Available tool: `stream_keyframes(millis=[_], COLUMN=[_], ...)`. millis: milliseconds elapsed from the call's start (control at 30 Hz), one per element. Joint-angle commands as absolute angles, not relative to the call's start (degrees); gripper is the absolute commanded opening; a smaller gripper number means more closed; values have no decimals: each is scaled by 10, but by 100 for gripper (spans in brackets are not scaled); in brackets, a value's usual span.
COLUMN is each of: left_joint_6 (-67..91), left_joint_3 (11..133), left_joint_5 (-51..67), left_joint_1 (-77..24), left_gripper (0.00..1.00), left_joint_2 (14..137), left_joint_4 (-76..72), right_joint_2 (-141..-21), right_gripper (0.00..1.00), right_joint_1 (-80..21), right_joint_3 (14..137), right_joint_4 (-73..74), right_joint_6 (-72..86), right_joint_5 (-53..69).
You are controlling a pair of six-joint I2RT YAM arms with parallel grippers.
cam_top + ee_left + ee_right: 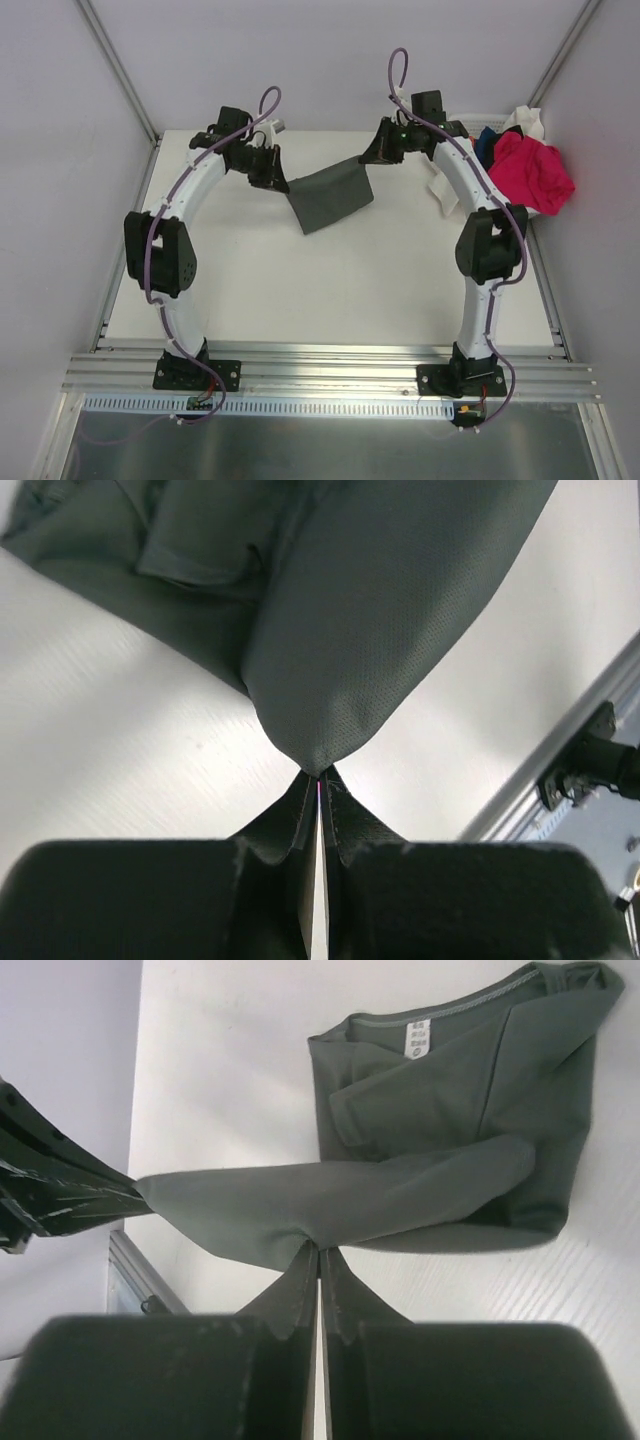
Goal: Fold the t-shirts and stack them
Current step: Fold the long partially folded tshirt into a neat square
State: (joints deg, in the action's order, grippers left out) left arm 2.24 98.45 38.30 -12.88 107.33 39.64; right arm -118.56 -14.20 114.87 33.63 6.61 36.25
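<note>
Soft, even light is falling from overhead, leaving the flat white tabletop (330,290) bright and laying only faint shadows under the dark charcoal grey cloth t-shirt (332,196). In both wrist views the black padded fingers (150,900) are showing blurred, while the cloth's weave is reading crisp.

White table (330,300), pale grey walls (60,110)
</note>
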Motion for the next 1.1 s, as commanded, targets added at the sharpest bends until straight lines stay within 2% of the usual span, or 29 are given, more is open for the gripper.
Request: stream_keyframes(millis=[0, 433, 700, 767, 800, 833, 867, 933, 1033, 1067], left_joint_6=[5, -10, -6, -8, -10, -11, -10, -6, -9, -8], left_joint_3=[1055, 1188, 1232, 1237, 1237, 1237, 1235, 1229, 1211, 1199], left_joint_5=[363, 343, 291, 280, 272, 253, 241, 208, 190, 181], left_joint_1=[-115, -98, -100, -103, -105, -106, -110, -114, -122, -127], left_gripper=[0, 0, 0, 0, 16, 56, 76, 99, 99, 99], left_joint_2=[1135, 1299, 1334, 1336, 1335, 1333, 1325, 1313, 1275, 1251], left_joint_4=[405, 402, 388, 386, 386, 386, 386, 386, 386, 386], right_joint_2=[-1242, -1436, -1454, -1462, -1464, -1465, -1463, -1455, -1417, -1395], right_gripper=[1, 1, 1, 4, 12, 31, 63, 87, 98, 98], right_joint_1=[-147, -159, -153, -150, -150, -149, -149, -146, -143, -143], right_joint_3=[1208, 1367, 1420, 1437, 1442, 1447, 1450, 1448, 1416, 1407], right_joint_4=[329, 262, 223, 221, 221, 225, 226, 234, 243, 246], right_joint_6=[67, 92, 95, 92, 88, 83, 74, 70, 66, 66], right_joint_5=[357, 346, 315, 289, 285, 280, 277, 267, 265, 268])
